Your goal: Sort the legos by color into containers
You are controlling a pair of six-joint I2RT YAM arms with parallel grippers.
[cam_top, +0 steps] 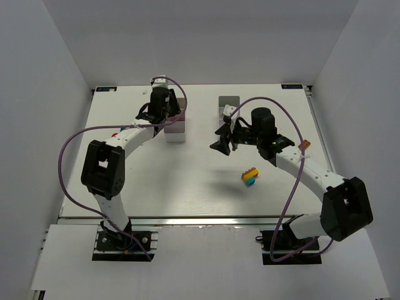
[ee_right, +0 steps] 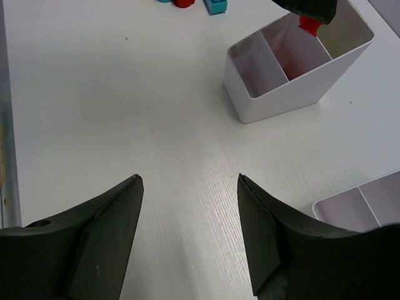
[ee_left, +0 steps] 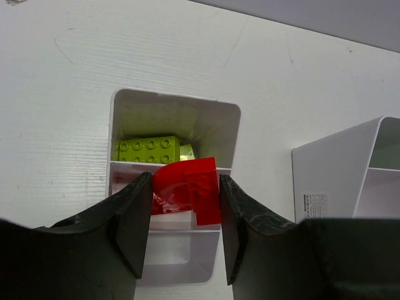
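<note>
Two white rectangular plastic bins are sitting toward the far side of the white table (cam_top: pixel 187 194), near each other but apart. Your left gripper (ee_left: pixel 185 187) is hovering over the left-hand bin (ee_left: pixel 175 95), its jaws clamping a red plastic brick (ee_left: pixel 190 190) that is hanging right above the middle compartment. That bin's far compartment is holding lime green bricks (ee_left: pixel 147 149), and red pieces (ee_left: pixel 161 204) are lying in the middle one beneath the held brick. Only parts of the second bin (ee_left: pixel 340 172) are showing, so you cannot tell what it is holding.

Your right gripper (ee_right: pixel 189 184) is hanging over bare tabletop in front of the bins, jaws standing apart and gripping nothing. A small cluster of orange, yellow and blue bricks (cam_top: pixel 250 177) is lying nearer you than that gripper, well apart from both bins. One orange brick (cam_top: pixel 305 145) is sitting beside the right forearm. A loose red brick (ee_right: pixel 182 2) and a blue brick (ee_right: pixel 217 6) are lying out to the left of the left-hand bin. You are getting the widest open room in the middle of the table — between the bins and the near edge.
</note>
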